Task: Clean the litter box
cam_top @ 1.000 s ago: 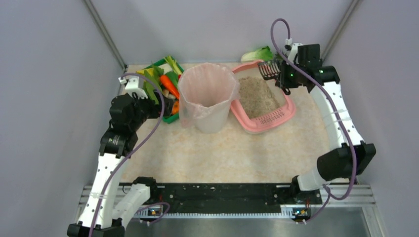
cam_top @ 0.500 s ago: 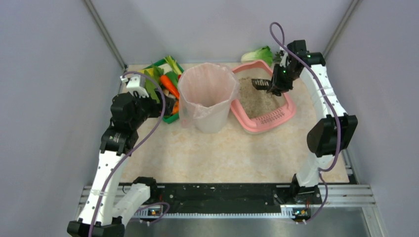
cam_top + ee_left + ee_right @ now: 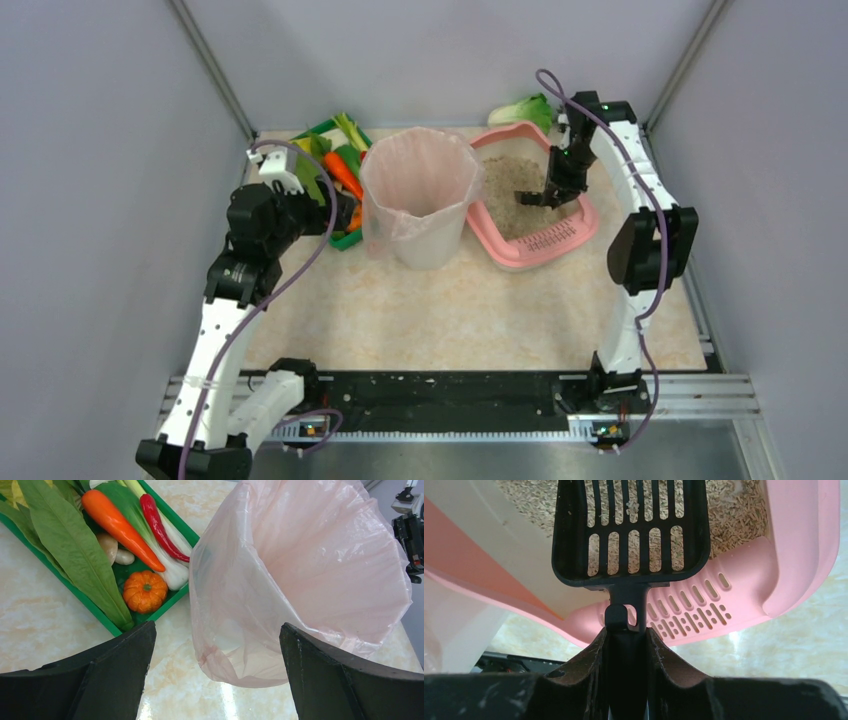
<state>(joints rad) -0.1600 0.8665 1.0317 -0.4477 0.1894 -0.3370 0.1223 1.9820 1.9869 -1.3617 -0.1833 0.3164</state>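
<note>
Upper right of the overhead view: the litter box [image 3: 574, 236] sits on the table [image 3: 450, 310], slotted lip turned to the lower right and grey-beige litter [image 3: 508, 182] spread inside.
Right gripper [image 3: 555, 190]: down over the right half of the box, and its fingers are clamped tight on the handle of a black slotted scoop [image 3: 530, 198].
Scoop, wrist view: the blade [image 3: 574, 540] fills the upper middle of the frame, out over the litter [image 3: 734, 510], with a few grains stuck to its bars. Whether it touches the litter, I cannot tell.
Gripper, wrist view: both fingers press the thin handle from either side at lower centre [image 3: 626, 635].
Box, wrist view: the pink rim [image 3: 804, 540] curves down the right side, and the slotted lip shows just right of the handle.
Left gripper [image 3: 335, 215]: at left centre of the overhead view, jaws spread wide with nothing between them.
Left wrist view: the two dark fingers frame the bottom corners [image 3: 217, 627], and the pink-lined bin [image 3: 300, 555] rises on the right.
Bin [image 3: 420, 200]: upright at centre, between the green tray [image 3: 345, 240] and the litter box.
Green tray [image 3: 165, 607]: upper left of the left wrist view, holding a carrot [image 3: 120, 522], a red chilli [image 3: 157, 527], a small pumpkin [image 3: 145, 590] and a long leaf [image 3: 70, 545].
Top edge, behind the box: a leafy green vegetable [image 3: 525, 108] lies on the table.
</note>
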